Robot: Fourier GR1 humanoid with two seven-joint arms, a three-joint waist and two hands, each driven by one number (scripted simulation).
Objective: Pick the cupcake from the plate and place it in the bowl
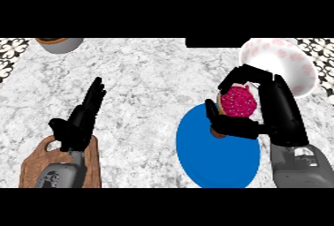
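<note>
Across the marbled tabletop (150, 79), everything sits relative to the blue plate (215, 159). Well left of it lies a wooden board (36, 165), the left hand (81, 119) above it with fingers straight, released. Beyond the plate's far right stands a white bowl (294, 62). Over the plate's far edge, the right hand (261, 114) grasps the pink cupcake (239, 101), fingers curled round it.

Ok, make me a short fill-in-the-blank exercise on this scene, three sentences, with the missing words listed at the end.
1. The right hand has its fingers curled round the ____, whose top is pink.
2. The plate under that hand is ____ in colour.
3. The left hand is open above a wooden ____ at the lower left.
The pink-patterned bowl lies beyond the plate.

Missing words: cupcake; blue; cutting board
</note>
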